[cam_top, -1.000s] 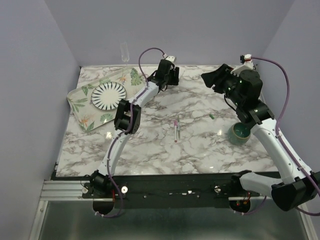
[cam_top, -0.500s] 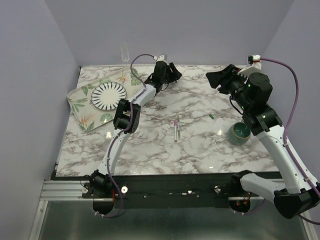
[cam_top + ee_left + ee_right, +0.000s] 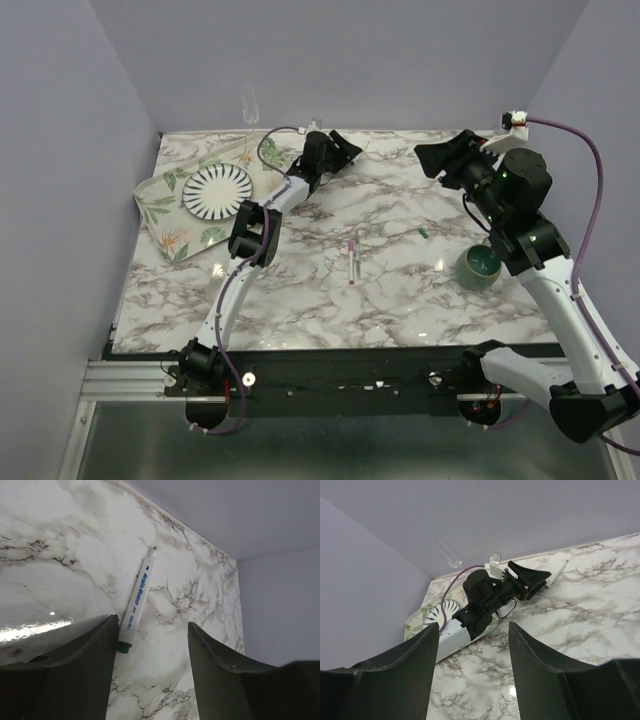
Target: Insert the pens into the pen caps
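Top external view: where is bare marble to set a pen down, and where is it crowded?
Free: the near-left marble between tray and pink-tipped pen; the near strip before the bowl. Crowded: the far left, with tray, left gripper and green-tipped pen.

We see a striped plate (image 3: pixel 217 188) resting on a leaf-patterned tray (image 3: pixel 160 215) at the marble table's (image 3: pixel 400 290) far left. A teal bowl (image 3: pixel 479 265) sits at the right, and a glass flute (image 3: pixel 248 103) stands behind the tray.

Glossy marble-look tabletop (image 3: pixel 60 545), smooth white plastic pen (image 3: pixel 136 602), matt black left tool (image 3: pixel 152 623), glossy teal bowl (image 3: pixel 468 274)
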Tool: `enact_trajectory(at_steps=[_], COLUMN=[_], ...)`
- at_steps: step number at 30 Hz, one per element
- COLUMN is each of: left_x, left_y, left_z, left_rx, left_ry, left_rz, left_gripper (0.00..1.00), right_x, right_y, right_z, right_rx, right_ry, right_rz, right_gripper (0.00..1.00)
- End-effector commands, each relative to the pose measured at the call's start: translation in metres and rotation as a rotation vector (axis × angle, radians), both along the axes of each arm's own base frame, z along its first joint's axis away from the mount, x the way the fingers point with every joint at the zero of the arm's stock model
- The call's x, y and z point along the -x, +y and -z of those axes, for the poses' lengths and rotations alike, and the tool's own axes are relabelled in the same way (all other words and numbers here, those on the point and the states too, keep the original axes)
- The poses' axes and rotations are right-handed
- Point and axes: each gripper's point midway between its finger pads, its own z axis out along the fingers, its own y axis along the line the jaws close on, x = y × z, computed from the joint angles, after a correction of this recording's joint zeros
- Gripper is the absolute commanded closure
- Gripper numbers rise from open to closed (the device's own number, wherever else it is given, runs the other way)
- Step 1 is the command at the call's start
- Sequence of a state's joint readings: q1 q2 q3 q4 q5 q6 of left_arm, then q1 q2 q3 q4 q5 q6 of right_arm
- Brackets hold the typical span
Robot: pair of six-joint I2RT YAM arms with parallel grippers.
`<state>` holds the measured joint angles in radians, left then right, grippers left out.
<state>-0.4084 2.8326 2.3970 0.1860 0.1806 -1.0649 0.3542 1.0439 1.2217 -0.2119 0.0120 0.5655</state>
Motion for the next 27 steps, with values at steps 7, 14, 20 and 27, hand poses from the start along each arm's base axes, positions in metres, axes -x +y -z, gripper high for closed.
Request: enact_trajectory(at_steps=[7, 14, 20, 27], left_x=[0.020, 0.047, 0.069, 0.115], left_y=[-0.039, -0.082, -0.052, 0.054], left_z=[0.014, 0.017, -0.009, -0.142], left_rx=[0.080, 0.069, 0.090, 0.074], left_ry=[0.030, 0.013, -0.012, -0.213], left_rz=[0.052, 0.119, 0.162, 0.108], left_gripper=[0.35, 0.36, 0.42, 0.41], right_x=[0.012, 0.005, -0.041, -0.132], right_y=[-0.005, -0.008, -0.010, 0.002], right_z=[-0.004, 0.009, 0.017, 0.054], right_rx=[0.011, 0.048, 0.202, 0.360], right_ry=[-0.022, 0.001, 0.044, 0.192], right_rz=[-0.002, 0.024, 0.077, 0.010], right_gripper=[0.36, 0.35, 0.35, 0.36])
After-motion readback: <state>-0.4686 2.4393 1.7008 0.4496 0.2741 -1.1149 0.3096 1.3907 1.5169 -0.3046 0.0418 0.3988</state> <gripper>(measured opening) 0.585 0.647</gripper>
